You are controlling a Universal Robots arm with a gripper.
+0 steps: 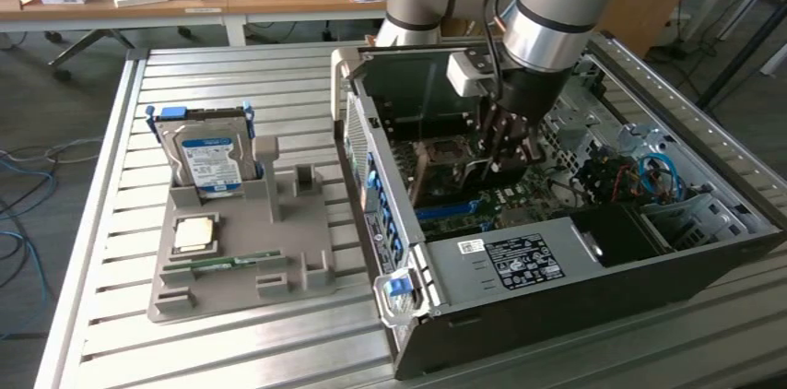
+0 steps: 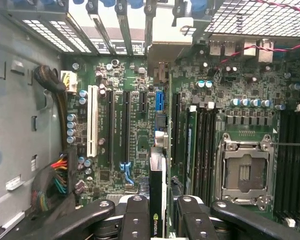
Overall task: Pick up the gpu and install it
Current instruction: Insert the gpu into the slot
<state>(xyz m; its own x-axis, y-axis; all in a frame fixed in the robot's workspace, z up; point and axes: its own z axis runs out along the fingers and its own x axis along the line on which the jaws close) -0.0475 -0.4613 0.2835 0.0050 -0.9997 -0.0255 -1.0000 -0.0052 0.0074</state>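
Gripper (image 2: 160,204) is down inside the open computer case (image 1: 541,269), closed on the gpu (image 2: 157,187). The card is held edge-on between the fingers (image 2: 136,212), above the motherboard (image 2: 130,125) and close to its long slots; cannot tell if it touches one. The case lies on the slatted surface (image 1: 111,223), toward the exterior view's right edge. Beside it, the gray holder (image 1: 234,283) carries the hard drive (image 1: 206,160), upright.

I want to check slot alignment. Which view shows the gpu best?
The wrist view: the gpu sits edge-on in the gripper, over the motherboard slots. In the exterior view the gripper mostly hides it inside the case.
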